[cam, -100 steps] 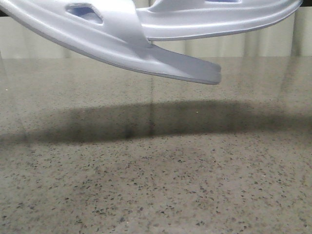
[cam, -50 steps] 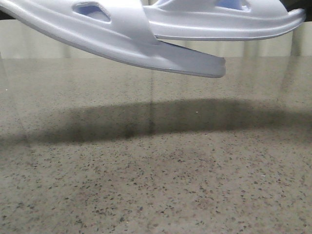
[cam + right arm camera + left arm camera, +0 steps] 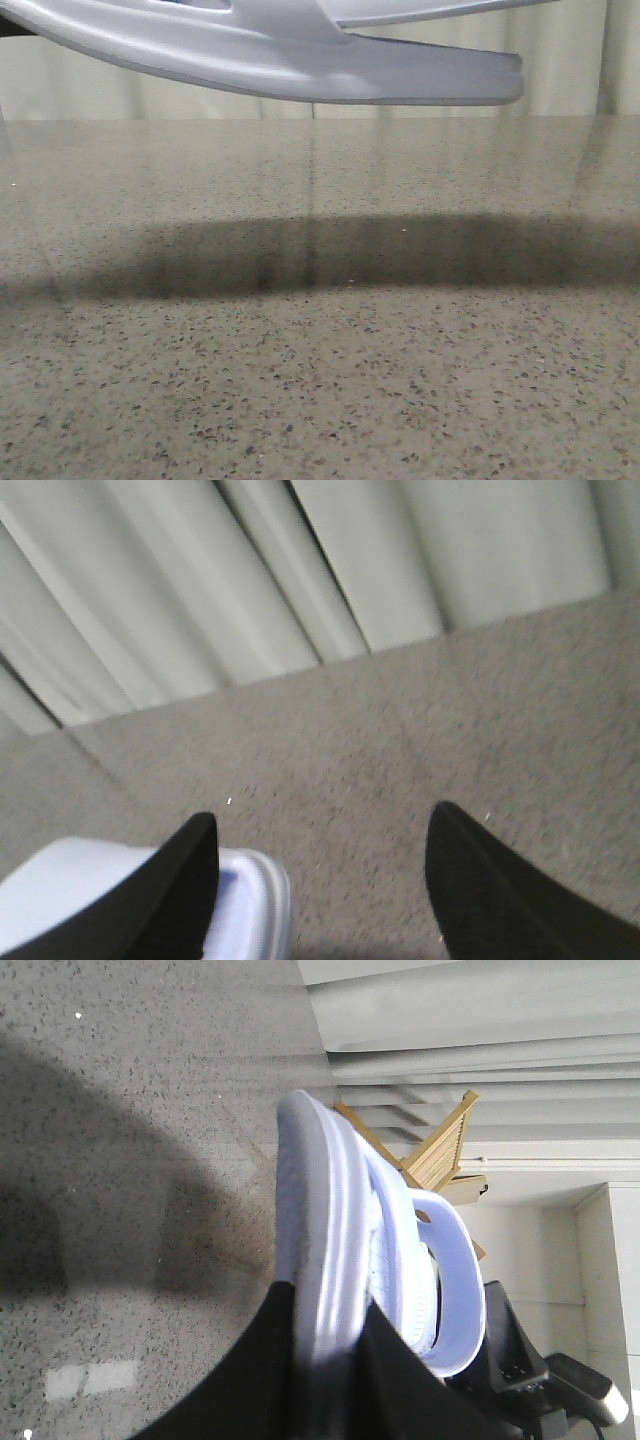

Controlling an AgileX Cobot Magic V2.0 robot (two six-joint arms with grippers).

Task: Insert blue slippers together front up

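In the front view a pale blue slipper (image 3: pixel 300 60) hangs in the air along the top edge, its flat end pointing right. Only a thin rim of the second slipper (image 3: pixel 440 8) shows above it. Only a bit of a dark gripper shows at the top left edge in that view. In the left wrist view my left gripper (image 3: pixel 328 1305) is shut on the edge of a slipper's sole (image 3: pixel 315 1200); a ribbed footbed and a wide strap (image 3: pixel 458 1290) show beside it. In the right wrist view my right gripper (image 3: pixel 322 820) is open, and a slipper end (image 3: pixel 255 905) lies against one finger.
The speckled stone table (image 3: pixel 320 380) lies below, with the slippers' long shadow (image 3: pixel 350 250) across it. Pale curtains (image 3: pixel 200 590) hang behind the table. A wooden frame (image 3: pixel 445 1145) and a dark arm part (image 3: pixel 520 1360) show beyond the slipper in the left wrist view.
The slippers have risen and shifted right in the front view. The lower slipper has levelled out. The upper slipper has almost left the top of the frame.
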